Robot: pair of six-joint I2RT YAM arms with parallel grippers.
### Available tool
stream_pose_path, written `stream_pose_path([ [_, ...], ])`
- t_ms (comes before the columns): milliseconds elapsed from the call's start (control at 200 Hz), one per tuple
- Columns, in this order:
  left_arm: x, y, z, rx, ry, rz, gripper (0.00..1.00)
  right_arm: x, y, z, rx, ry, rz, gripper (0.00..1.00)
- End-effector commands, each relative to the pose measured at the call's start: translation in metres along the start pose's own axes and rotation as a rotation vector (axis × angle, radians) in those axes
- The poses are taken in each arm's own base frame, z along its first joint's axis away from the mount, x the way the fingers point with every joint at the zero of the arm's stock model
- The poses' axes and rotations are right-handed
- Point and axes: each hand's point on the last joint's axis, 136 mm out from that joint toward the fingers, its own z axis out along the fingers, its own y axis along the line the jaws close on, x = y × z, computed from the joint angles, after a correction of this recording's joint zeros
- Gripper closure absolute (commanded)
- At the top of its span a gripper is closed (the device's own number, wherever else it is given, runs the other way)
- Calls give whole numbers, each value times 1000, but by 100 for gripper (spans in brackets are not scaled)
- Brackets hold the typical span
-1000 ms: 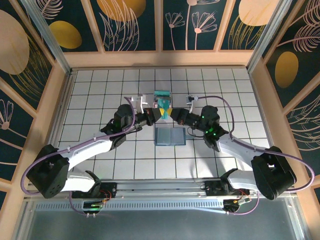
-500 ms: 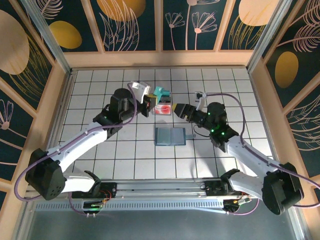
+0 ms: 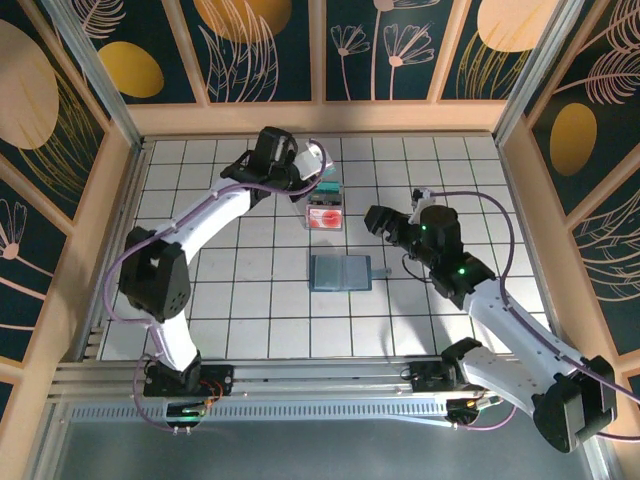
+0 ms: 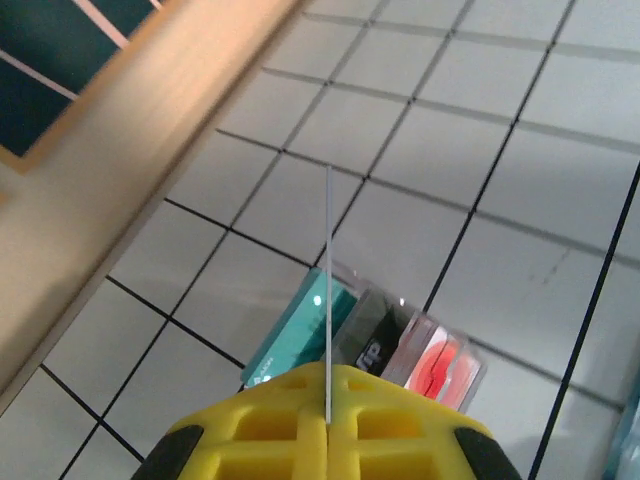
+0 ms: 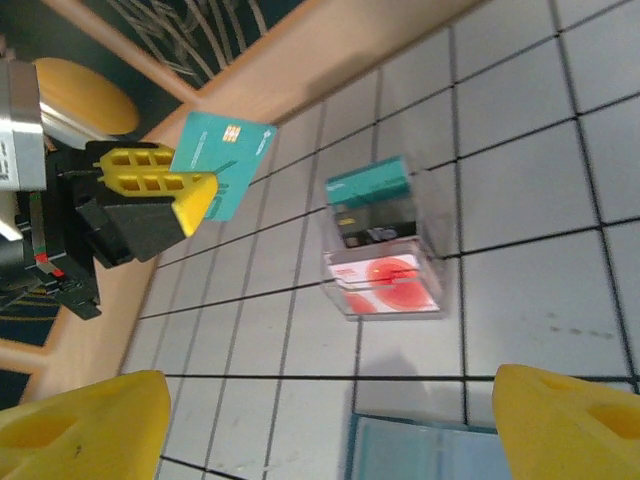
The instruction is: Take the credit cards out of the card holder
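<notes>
Left wrist — teal card (image 4: 328,280) edge-on, jutting from left gripper (image 4: 328,378) (clamped).

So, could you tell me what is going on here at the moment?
The job is to empty the wallet, which lies open on the table. The left claw is shut on a teal card and holds it in the air near the table's far edge. The right claw is open and empty, hovering beyond the wallet, beside a clear case with a red-marked card showing in it.
</notes>
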Motion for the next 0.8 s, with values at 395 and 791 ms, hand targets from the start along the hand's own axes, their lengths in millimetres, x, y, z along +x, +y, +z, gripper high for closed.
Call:
stream_pose_path([
  [395,57,-1,68,256,203,238,100,-35,-32,-18,197,-100,33,15],
  [791,59,23,84,222,219,253,100,-37,-36,-17,204,-95,39,15],
])
